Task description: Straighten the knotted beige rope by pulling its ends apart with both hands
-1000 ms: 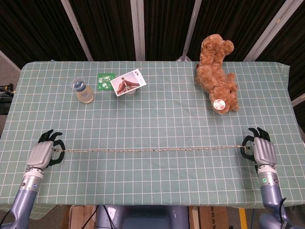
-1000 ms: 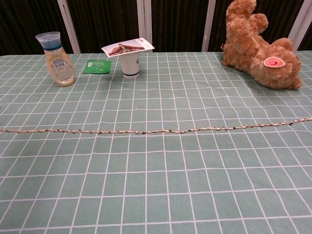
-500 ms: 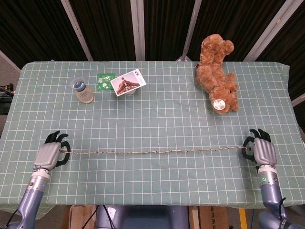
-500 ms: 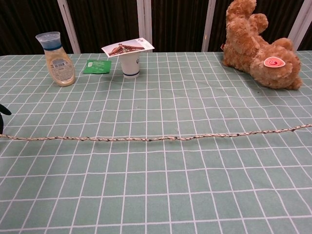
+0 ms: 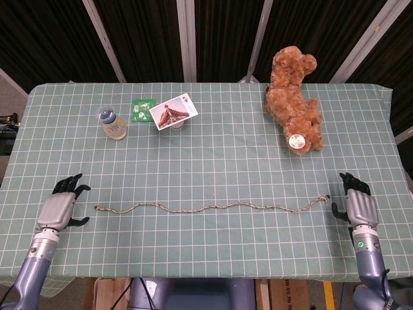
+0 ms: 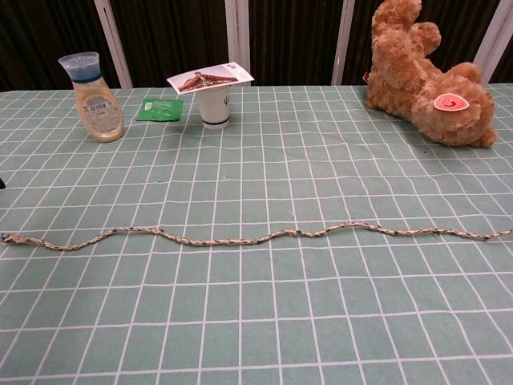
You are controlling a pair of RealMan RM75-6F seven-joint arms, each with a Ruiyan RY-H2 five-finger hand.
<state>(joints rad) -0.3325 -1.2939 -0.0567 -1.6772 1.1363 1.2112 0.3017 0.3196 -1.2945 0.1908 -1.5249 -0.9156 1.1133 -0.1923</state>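
Note:
The beige rope (image 5: 206, 208) lies loose on the green checked tablecloth in a gentle wave, running from near 148,321 to 497,306 in the head view. In the chest view the rope (image 6: 256, 237) crosses the whole width, with no knot visible. My left hand (image 5: 60, 208) rests at the table's left front, fingers spread, a short gap from the rope's left end. My right hand (image 5: 357, 205) sits at the right front with fingers apart, just right of the rope's right end. Neither hand holds anything. Both hands are outside the chest view, except a black fingertip of my left hand at its left edge.
A brown teddy bear (image 5: 293, 100) lies at the back right. At the back left stand a small bottle (image 5: 112, 123), a green packet (image 5: 141, 108) and a white cup with a card on top (image 5: 173, 112). The table's front edge (image 5: 193, 274) runs close to both hands.
Both hands have let go of the rope and spread their fingers. The rope, taut before, has dropped onto the cloth and gone slack and wavy, its ends drawn slightly inward.

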